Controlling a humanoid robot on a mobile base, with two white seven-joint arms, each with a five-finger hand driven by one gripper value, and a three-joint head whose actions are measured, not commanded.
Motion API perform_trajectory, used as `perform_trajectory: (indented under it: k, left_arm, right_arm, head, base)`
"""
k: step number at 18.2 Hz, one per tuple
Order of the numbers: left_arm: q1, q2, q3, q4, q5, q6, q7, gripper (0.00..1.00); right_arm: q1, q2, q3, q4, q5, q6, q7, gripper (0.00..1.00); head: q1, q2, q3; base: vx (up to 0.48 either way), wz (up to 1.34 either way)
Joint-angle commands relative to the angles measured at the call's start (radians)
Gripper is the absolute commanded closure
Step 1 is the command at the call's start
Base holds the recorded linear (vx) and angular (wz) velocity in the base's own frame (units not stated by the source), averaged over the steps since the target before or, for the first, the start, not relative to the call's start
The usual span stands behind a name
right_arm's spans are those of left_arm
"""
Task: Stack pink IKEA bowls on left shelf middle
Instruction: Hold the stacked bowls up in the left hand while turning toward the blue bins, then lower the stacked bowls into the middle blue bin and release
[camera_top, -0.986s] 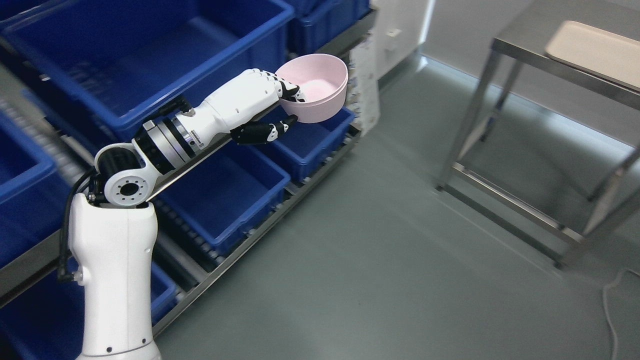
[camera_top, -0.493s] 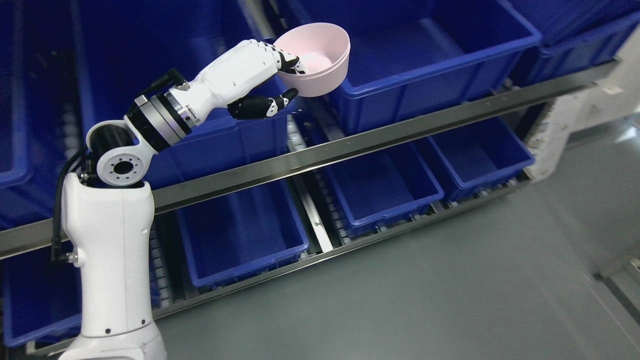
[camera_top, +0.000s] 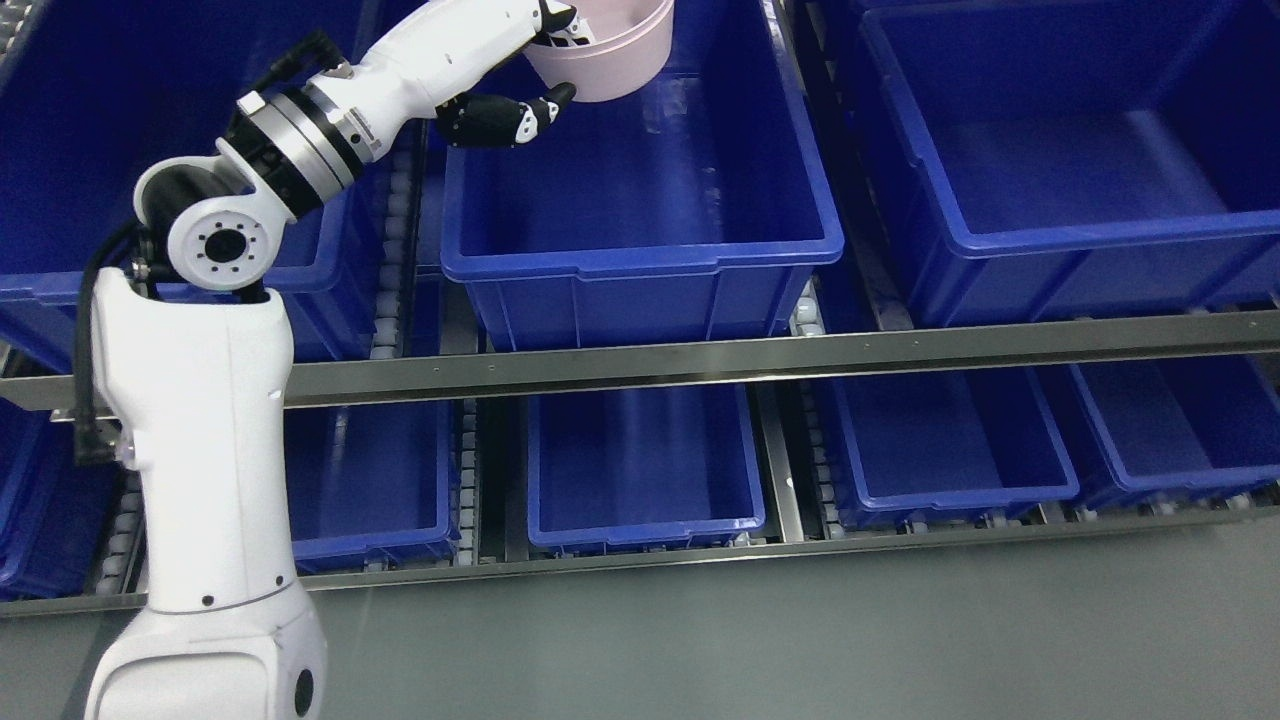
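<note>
My left hand (camera_top: 520, 60) is closed on the pink bowl (camera_top: 610, 55) at top centre of the frame: fingers hooked over the near rim, dark thumb (camera_top: 515, 112) pressed under the wall. The bowl is cut off by the upper edge, mouth seemingly upward, tilted slightly; I can't make out any long axis. It hangs over the back of the middle blue bin (camera_top: 640, 250) on the shelf (camera_top: 780, 355). Right arm out of sight.

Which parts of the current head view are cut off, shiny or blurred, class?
Head view: the pink bowl and left hand are cropped by the top edge; pale glare streaks the middle bin floor and the steel rail; everything reads sharp, with no obvious motion blur.
</note>
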Motion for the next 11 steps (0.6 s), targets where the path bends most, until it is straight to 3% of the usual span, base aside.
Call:
perform_trajectory:
  k: [1, 6, 11]
  left_arm:
    - [-0.104, 0.086, -0.057, 0.247, -0.028, 0.014, 0.006, 0.96]
    - [-0.156, 0.070, -0.189, 0.462, -0.028, 0.014, 0.026, 0.94]
    - [-0.195, 0.066, -0.237, 0.661, -0.030, 0.017, 0.139, 0.93]
  right_arm:
    - [0.000, -0.017, -0.009, 0.000, 0.008, 0.001, 0.001, 0.00]
    - [0.000, -0.017, -0.009, 0.000, 0.008, 0.001, 0.001, 0.00]
    - [0.000, -0.017, -0.011, 0.000, 0.008, 0.001, 0.001, 0.00]
  head:
    - [0.0000, 0.000, 0.000]
    - [0.0000, 0.000, 0.000]
    - [0.0000, 0.000, 0.000]
  base:
    - [0.054, 0.29]
    - [0.034, 0.17]
    - [0.001, -0.02]
